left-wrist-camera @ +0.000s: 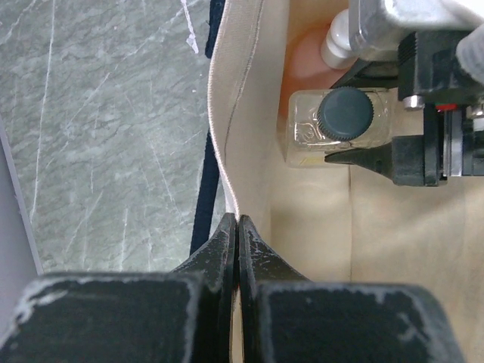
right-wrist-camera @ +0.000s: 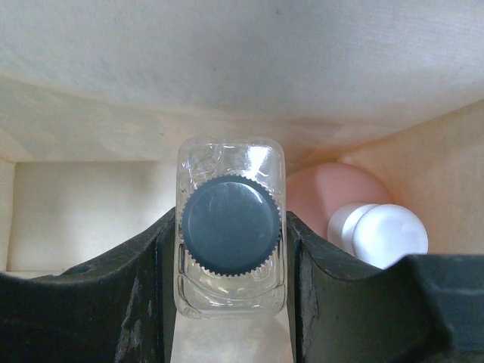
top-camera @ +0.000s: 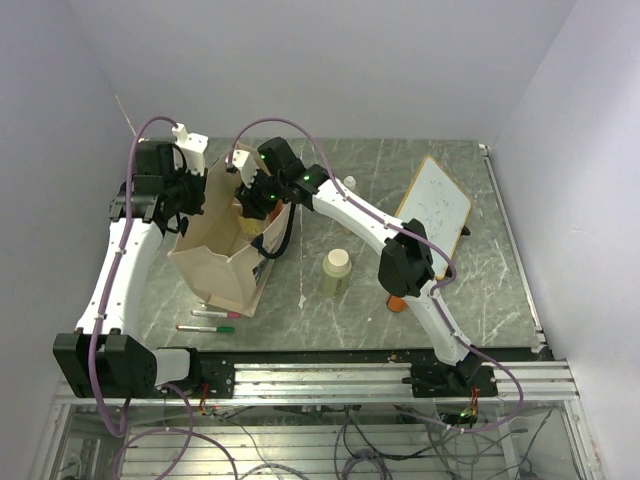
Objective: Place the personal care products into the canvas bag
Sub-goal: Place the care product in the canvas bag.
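Bagging step: clear bottle sat low inside the canvas bag, not yet released.
Right gripper: jaws clamped on the bottle's sides, cap up.
Left gripper: jaws pinched together on the bag rim.
In bag: salmon-pink bottle.
Next: right jaws needed parting, then a straight lift out; pale green bottle waited on the table.
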Tool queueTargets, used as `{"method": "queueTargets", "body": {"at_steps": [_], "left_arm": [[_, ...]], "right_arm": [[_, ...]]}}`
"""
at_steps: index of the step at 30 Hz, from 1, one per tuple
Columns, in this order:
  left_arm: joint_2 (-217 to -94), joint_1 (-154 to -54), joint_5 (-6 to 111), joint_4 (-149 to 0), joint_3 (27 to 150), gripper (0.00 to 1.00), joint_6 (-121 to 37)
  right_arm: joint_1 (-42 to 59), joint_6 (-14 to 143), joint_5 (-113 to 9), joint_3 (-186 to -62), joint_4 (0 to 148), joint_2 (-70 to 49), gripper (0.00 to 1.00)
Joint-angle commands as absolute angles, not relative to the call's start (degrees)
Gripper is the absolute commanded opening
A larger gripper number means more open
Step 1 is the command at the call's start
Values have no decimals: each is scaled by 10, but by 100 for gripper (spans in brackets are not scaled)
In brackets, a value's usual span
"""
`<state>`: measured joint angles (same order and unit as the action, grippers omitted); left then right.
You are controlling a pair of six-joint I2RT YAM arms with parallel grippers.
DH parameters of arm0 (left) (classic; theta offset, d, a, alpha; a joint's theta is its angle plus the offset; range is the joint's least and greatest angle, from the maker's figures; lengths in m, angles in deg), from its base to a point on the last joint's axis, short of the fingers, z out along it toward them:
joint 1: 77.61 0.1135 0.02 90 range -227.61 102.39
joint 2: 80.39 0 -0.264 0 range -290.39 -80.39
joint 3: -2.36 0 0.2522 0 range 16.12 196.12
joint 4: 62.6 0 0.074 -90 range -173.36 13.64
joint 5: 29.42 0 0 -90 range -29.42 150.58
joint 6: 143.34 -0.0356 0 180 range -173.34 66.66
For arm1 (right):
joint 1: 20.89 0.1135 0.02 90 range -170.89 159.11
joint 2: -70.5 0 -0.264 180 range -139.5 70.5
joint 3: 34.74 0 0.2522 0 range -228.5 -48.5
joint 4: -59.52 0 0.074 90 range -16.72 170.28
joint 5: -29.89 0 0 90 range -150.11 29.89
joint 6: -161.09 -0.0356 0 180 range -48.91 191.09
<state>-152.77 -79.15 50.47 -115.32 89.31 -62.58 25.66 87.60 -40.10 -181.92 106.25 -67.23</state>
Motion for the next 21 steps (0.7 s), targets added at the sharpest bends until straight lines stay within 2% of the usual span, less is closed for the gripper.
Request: {"method": "queueTargets", "body": {"at_steps": [1, 9, 18, 21], "left_arm": [[-1531, -785, 504, -1157, 872, 7, -637], [-1526, -785, 502, -1156, 867, 7, -639], [-1527, -785, 484, -1155, 874, 7, -632], [-1529, -785, 480, -1156, 878, 7, -631]], "right_arm": [[237, 901, -469, -1822, 995, -650, 0], [235, 919, -480, -1822, 1005, -664, 2], [232, 919, -452, -1808, 1003, -651, 32], [233, 917, -437, -1811, 1008, -650, 37]]}}
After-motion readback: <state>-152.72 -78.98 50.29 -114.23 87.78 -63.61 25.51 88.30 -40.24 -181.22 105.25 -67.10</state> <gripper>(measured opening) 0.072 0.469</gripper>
